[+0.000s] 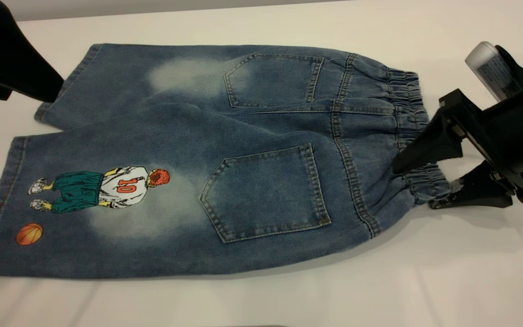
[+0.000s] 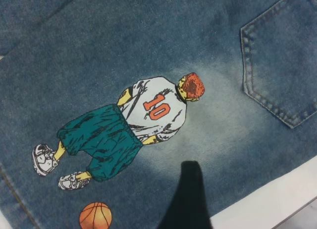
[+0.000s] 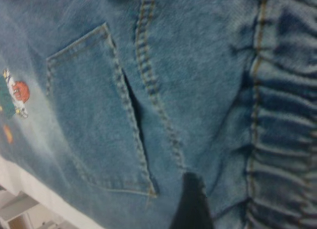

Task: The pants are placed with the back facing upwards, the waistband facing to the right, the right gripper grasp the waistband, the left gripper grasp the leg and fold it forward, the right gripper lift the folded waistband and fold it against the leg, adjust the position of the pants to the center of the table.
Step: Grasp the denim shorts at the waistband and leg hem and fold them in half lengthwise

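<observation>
Pants (image 1: 225,159) lie flat on the table (image 1: 425,281), back side up, both patch pockets showing, waistband (image 1: 413,136) toward the right arm. The printed leg (image 1: 98,218) is the nearer one in the exterior view, with the plain leg behind it and partly under it. Right gripper (image 1: 418,184) is at the nearer end of the waistband, fingers apart, one finger tip over the gathered elastic and the other low at the table beside the band's edge; not clamped. Left gripper (image 1: 39,93) hangs above the hem of the plain leg; whether its fingers are apart or together cannot be told. One dark finger (image 2: 185,199) shows above the printed leg in the left wrist view.
</observation>
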Controlling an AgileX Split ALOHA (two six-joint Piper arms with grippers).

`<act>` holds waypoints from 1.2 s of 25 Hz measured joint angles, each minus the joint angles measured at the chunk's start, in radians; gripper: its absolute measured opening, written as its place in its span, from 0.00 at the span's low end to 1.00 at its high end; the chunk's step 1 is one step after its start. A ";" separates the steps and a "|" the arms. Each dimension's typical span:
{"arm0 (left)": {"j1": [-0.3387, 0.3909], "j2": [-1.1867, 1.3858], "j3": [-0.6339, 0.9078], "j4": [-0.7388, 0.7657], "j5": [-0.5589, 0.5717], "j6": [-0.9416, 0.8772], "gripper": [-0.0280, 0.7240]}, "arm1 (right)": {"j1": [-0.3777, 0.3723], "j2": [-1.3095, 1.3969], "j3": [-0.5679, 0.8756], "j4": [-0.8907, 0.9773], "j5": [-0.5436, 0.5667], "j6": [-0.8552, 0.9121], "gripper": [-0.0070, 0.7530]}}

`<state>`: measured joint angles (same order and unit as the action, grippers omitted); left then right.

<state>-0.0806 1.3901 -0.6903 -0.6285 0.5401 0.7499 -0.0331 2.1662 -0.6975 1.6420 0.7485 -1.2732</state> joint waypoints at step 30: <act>0.000 0.411 0.062 0.791 -0.087 -0.667 0.81 | -0.013 0.007 0.000 0.035 0.015 -0.111 0.06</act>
<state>-0.0806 1.8007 -0.6282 0.1621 0.4533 0.0831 -0.0462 2.1730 -0.6975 1.6767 0.7633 -1.3843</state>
